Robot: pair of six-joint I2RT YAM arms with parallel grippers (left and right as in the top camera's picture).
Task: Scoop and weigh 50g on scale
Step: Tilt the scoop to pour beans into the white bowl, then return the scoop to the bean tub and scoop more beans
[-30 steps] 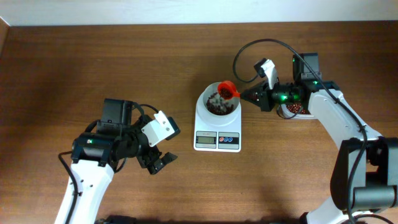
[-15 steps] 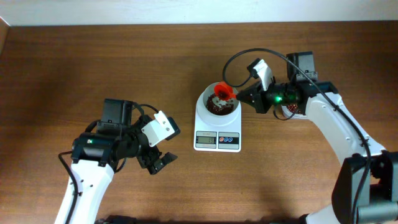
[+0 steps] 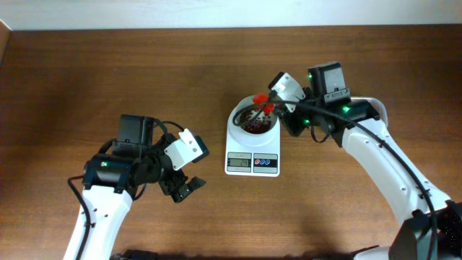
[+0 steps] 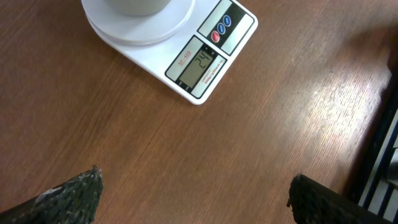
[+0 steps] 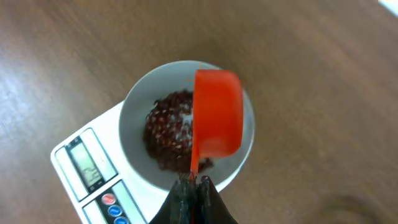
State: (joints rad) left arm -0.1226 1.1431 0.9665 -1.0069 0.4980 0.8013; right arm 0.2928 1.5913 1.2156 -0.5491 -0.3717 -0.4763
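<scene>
while the left gripper [image 4: 193, 198] gapes, right gripper [image 5: 193, 185] clamps a red scoop [image 5: 216, 115] above the scale [image 3: 252, 163]

Even, bright lighting; soft shadows, slight wrist-view blur.

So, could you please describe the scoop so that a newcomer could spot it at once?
On the brown table, find the white scale near the middle, carrying a white bowl of red-brown beans. Tilted above that bowl, gripped by the right tool, is the scoop: a bright orange-red cup, vivid against the white bowl and dark beans.
</scene>
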